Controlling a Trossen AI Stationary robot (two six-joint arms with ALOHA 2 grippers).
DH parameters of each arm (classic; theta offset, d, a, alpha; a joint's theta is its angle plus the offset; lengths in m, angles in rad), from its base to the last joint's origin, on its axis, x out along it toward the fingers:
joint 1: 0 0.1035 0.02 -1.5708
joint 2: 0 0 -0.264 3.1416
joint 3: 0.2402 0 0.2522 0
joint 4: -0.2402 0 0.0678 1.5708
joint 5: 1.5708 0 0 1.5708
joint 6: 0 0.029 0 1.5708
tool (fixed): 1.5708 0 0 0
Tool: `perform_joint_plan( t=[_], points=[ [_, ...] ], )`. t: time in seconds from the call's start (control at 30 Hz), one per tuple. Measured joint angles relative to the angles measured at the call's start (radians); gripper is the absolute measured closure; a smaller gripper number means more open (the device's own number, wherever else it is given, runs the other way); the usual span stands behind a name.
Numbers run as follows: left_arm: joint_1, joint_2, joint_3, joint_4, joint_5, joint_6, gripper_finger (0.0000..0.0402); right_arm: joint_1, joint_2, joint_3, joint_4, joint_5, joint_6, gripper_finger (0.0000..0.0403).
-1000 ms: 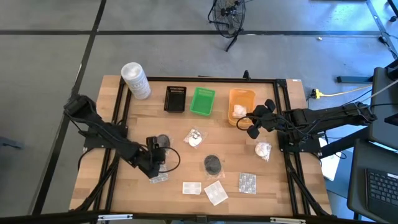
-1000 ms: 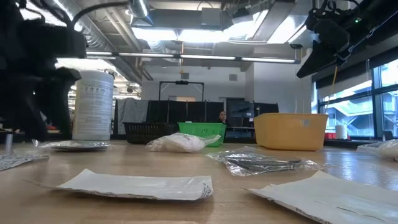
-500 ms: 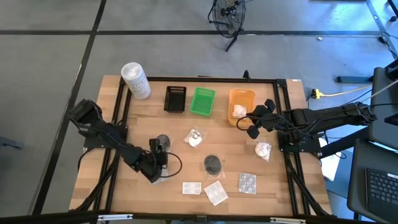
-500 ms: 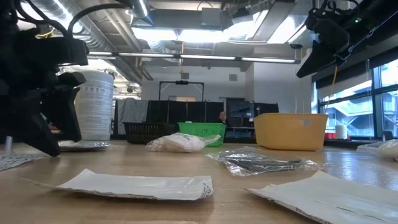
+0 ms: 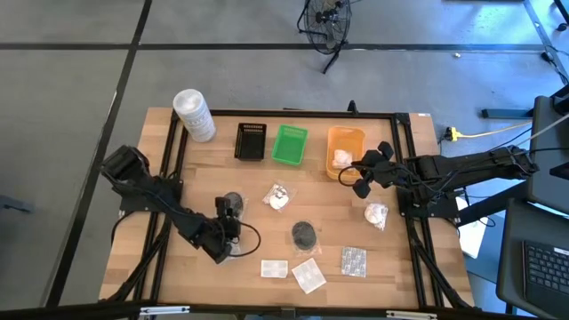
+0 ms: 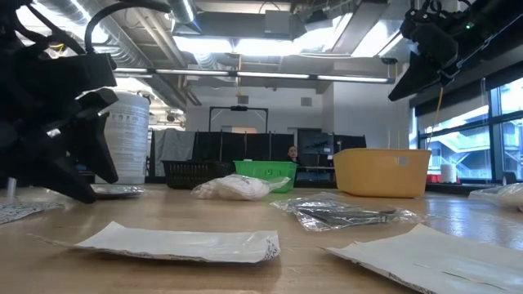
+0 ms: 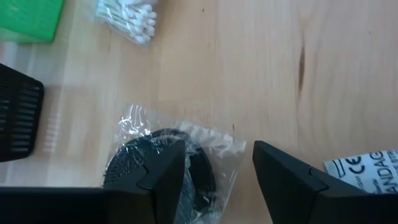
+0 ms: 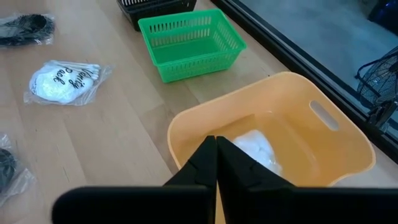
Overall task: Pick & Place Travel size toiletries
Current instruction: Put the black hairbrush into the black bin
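Note:
A black round pad in a clear wrap lies flat on the wooden table, left of the middle. My left gripper is low over it and tipped downward, fingers open. One finger stands in front of the pad's middle; the other stands beside the wrap. In the high view this gripper is just on the pad's near side. My right gripper hangs shut and holding nothing above the orange tray, which holds a white bundle. My left gripper comes slanting down at the black pad's clear wrap from the table's near side, its fingers open. One finger hides part of the pad; I cannot tell whether either finger touches the wrap or the pad.
A cotton-swab bundle, a second black pad, a white bundle, a blister pack and two flat sachets lie around. At the far edge stand a white tub, a black tray and a green tray.
My left gripper has sunk toward the table beside the black pad, rolling and tipping further away from straight down. The pad has stayed where it was.

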Motion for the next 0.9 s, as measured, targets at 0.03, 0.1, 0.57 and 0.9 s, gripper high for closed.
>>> perform_joint_plan(
  t=[0.03, 0.1, 0.57, 0.9],
  points=[
    [-0.002, 0.003, 0.000, 0.001, -0.008, 0.000, 0.0217, 0.000, 0.000, 0.000, 0.004, 0.000, 0.000, 0.0398],
    [-0.002, 0.009, 0.000, -0.001, -0.015, 0.008, 0.0222, 0.000, 0.000, 0.000, 0.008, 0.000, 0.000, 0.0394],
    [-0.002, 0.024, 0.000, -0.006, 0.019, 0.026, 0.0279, 0.000, 0.000, 0.000, 0.012, -0.009, -0.001, 0.0387],
    [-0.002, 0.026, -0.001, -0.025, 0.023, 0.027, 0.0325, 0.000, 0.000, 0.000, 0.012, -0.011, -0.003, 0.0393]
  ],
)
